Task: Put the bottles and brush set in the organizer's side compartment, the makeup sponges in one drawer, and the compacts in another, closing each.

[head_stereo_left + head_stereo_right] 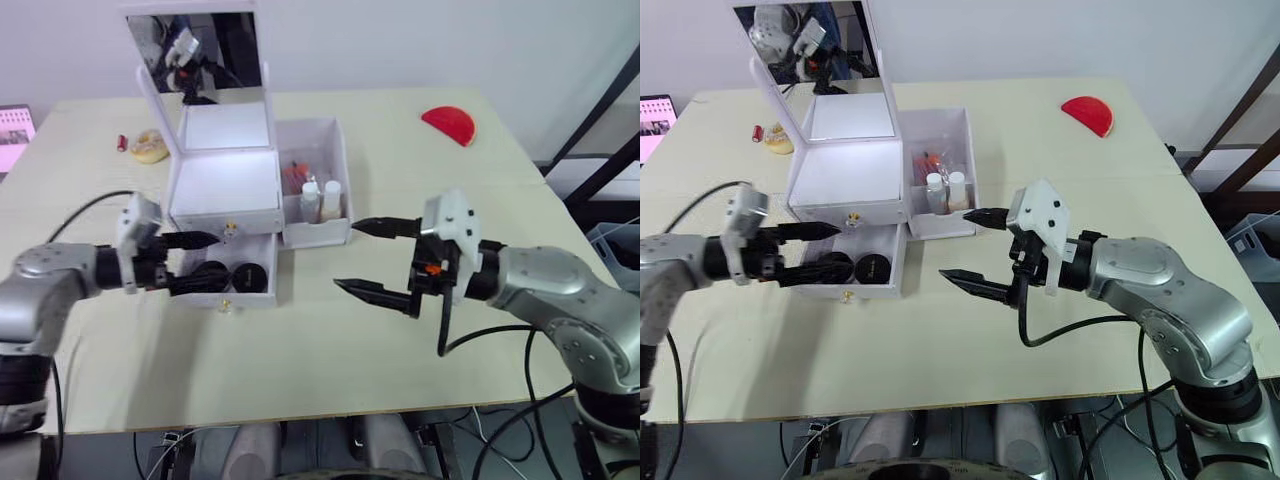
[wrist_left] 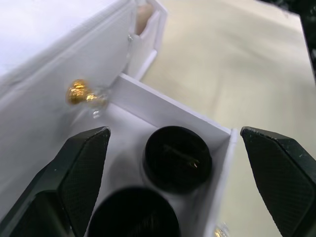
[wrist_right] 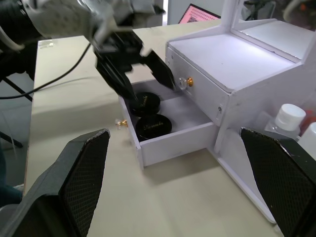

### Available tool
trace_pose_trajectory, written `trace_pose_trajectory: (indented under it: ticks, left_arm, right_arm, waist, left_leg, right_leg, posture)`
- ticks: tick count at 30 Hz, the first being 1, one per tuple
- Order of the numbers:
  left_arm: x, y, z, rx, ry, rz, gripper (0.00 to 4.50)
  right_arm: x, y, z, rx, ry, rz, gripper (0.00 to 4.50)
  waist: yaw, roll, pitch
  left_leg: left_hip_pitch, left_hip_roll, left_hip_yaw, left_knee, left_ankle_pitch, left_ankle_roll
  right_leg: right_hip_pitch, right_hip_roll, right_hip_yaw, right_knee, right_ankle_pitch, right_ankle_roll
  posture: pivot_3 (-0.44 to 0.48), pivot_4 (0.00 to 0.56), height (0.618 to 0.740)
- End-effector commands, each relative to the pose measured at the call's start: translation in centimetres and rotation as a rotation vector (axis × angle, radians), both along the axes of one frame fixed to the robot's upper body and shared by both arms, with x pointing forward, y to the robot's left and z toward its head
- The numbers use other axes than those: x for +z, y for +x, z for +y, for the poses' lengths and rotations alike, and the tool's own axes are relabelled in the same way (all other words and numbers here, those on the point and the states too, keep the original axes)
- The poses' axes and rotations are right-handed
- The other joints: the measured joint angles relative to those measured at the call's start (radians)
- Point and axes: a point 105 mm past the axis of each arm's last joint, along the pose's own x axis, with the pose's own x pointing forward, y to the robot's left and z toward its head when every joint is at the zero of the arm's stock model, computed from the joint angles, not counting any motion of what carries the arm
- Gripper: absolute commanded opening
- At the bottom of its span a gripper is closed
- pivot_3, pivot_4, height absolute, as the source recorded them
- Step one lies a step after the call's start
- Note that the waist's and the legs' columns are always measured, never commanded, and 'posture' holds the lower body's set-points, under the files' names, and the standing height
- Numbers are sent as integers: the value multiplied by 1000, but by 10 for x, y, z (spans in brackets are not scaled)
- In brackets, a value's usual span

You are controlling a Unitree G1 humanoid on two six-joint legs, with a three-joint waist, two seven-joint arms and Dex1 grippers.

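Observation:
The white organizer (image 1: 225,185) stands mid-table with its mirror lid up. Its lower drawer (image 1: 262,290) is pulled out and holds two black-lidded compacts (image 1: 248,275) (image 2: 177,158) side by side. My left gripper (image 1: 193,262) is open just over that drawer, with its fingers (image 2: 74,173) on either side of the compacts and touching neither. The upper drawer (image 1: 200,222) is shut. Two white-capped bottles (image 1: 320,199) stand in the side compartment (image 1: 318,235), with red pieces (image 1: 293,176) behind them that look like the brush set. The makeup sponges are hidden. My right gripper (image 1: 350,258) hangs open and empty over the table, right of the organizer.
A red half-disc (image 1: 448,123) lies at the far right of the table. A tan ring-shaped object (image 1: 150,147) and a small red item (image 1: 122,143) lie to the left of the mirror. The lower drawer's gold knob (image 1: 225,305) points toward the table's front edge.

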Motion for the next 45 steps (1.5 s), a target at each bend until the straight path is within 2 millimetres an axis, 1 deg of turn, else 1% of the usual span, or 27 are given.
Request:
trace_pose_trajectory:
  ticks: [1, 2, 4, 6, 7, 8, 11, 14, 16, 19, 20, 21, 23, 25, 29, 31, 33, 37, 39, 41, 45]
  left_arm:
    - [21, -16, 11, 21, -28, -14, 3572]
    - [22, -20, 18, 46, -19, -7, 3125]
    - [22, -28, 33, 92, 2, 3, 2065]
    - [21, -35, 39, 110, 12, 15, 1082]
    - [18, -40, 40, 106, 25, 28, 474]
    - [15, -45, 40, 96, 44, 40, 42]
    - [-5, -55, 30, 31, 136, 74, 42]
    - [-21, -58, 18, -18, 188, 90, 42]
    - [-32, -53, 17, -8, 239, 72, 42]
    - [-39, -44, 17, 14, 298, 31, 42]
    - [-41, -39, 18, 24, 326, 13, 42]
    - [-43, -36, 19, 31, 348, -1, 42]
    - [-45, -32, 17, 31, 352, -14, 42]
    - [-45, -31, 11, 22, 324, -7, 42]
    - [-54, -23, -2, 27, 299, -13, 42]
    - [-55, -14, -5, 54, 284, -31, 42]
    - [-51, -2, -6, 99, 274, -64, 42]
    - [-51, 26, 1, 212, 312, -146, 42]
    - [-52, 37, 2, 253, 318, -172, 42]
    - [-52, 43, -1, 263, 314, -187, 42]
    - [-52, 49, -14, 254, 262, -194, 42]
  right_arm:
    - [13, 0, -15, -20, 21, -51, 4500]
    - [13, 1, -23, -33, 13, -44, 4500]
    - [10, 3, -42, -66, -15, -32, 4500]
    - [8, 3, -55, -89, -35, -24, 4500]
    - [5, 4, -63, -106, -53, -17, 4500]
    - [2, 5, -70, -120, -72, -11, 4500]
    - [-2, 9, -84, -152, -98, -5, 4500]
    - [-1, 9, -85, -145, -98, -14, 4500]
    - [0, 9, -83, -132, -97, -21, 4500]
    - [1, 7, -79, -116, -97, -28, 4500]
    - [2, 7, -77, -110, -94, -31, 4500]
    - [3, 7, -75, -105, -91, -34, 4500]
    - [4, 6, -73, -97, -87, -40, 4500]
    - [6, 5, -70, -93, -83, -44, 4500]
    - [7, 5, -65, -90, -77, -57, 4500]
    - [9, 6, -62, -88, -71, -65, 4500]
    - [11, 7, -58, -83, -65, -74, 4500]
    - [12, 5, -50, -59, -53, -76, 4500]
    - [12, 4, -47, -49, -48, -73, 4500]
    - [12, 4, -45, -47, -44, -73, 4500]
    - [12, 3, -42, -42, -37, -69, 4500]
  waist:
    - [1, 0, 0]
    - [3, 0, 0]
    - [3, 0, 0]
    - [3, 0, 0]
    - [3, 0, 0]
    - [4, 0, 0]
    - [3, 1, 1]
    - [4, 2, 1]
    - [4, 3, 2]
    - [4, 3, 2]
    - [4, 3, 2]
    - [4, 3, 2]
    - [4, 4, 3]
    - [4, 4, 3]
    - [5, 4, 3]
    - [7, 4, 3]
    - [8, 4, 3]
    - [8, 4, 3]
    - [7, 4, 3]
    - [6, 4, 3]
    - [5, 4, 3]
  left_leg:
    - [0, 0, 0, 0, 0, 0]
    - [0, 0, 0, 0, 0, 0]
    - [0, 0, 0, 0, 0, 0]
    - [0, 0, 1, 0, 0, 0]
    - [0, 0, 1, 0, 0, 0]
    - [0, 0, 1, 0, 0, 0]
    - [0, 0, 1, 0, 0, 0]
    - [0, 1, 1, 0, 0, 0]
    - [0, 1, 2, 0, 0, 0]
    - [-1, 1, 2, -1, 0, 0]
    - [-1, 1, 2, -1, 0, 0]
    - [-1, 1, 2, -1, 0, 0]
    - [-1, 1, 2, -2, 0, 0]
    - [-2, 1, 2, -2, 0, 0]
    - [-1, 1, 2, -2, 0, 0]
    - [-1, 1, 2, -1, 0, 0]
    - [-1, 1, 1, 0, 0, 0]
    - [0, 1, 1, 2, 0, 0]
    - [0, 1, 1, 2, 0, 0]
    - [0, 1, 1, 1, 0, 0]
    - [-1, 1, 1, 1, 0, 0]
  right_leg:
    - [0, 0, 0, 0, 0, 0]
    - [1, 0, 0, 0, 0, 0]
    - [1, 0, 0, -1, 0, 0]
    - [1, 0, 0, -1, 0, 0]
    - [0, 0, 0, -2, 0, 0]
    - [0, 0, 0, -2, 0, 0]
    - [1, 0, 0, -2, -1, 1]
    - [1, 0, 0, -6, 0, 0]
    - [2, 0, 0, -7, 0, 0]
    - [2, 0, 0, -8, 0, -1]
    - [2, 0, 0, -8, 2, -4]
    - [2, 0, 0, -9, 2, -4]
    - [2, 0, 0, -9, 3, -4]
    - [2, 1, 0, -10, 2, -3]
    - [2, 1, 0, -10, 3, -3]
    - [3, 1, 0, -9, 3, -3]
    - [4, 1, 0, -9, 3, -2]
    - [4, 2, 0, -8, 3, 0]
    - [4, 2, 0, -8, 4, 0]
    - [4, 2, 0, -8, 5, -1]
    - [4, 2, 1, -9, 6, 2]
  posture:
    - [0, 150, 739]
    - [0, 150, 739]
    - [0, 150, 739]
    - [0, 150, 739]
    - [0, 150, 739]
    - [0, 150, 739]
    - [0, 150, 739]
    - [0, 150, 739]
    - [0, 150, 739]
    - [0, 150, 739]
    - [0, 150, 739]
    - [0, 150, 739]
    - [0, 150, 739]
    - [0, 150, 739]
    - [0, 150, 739]
    - [0, 150, 739]
    - [0, 150, 739]
    - [0, 150, 739]
    - [0, 150, 739]
    - [0, 150, 739]
    - [0, 150, 739]
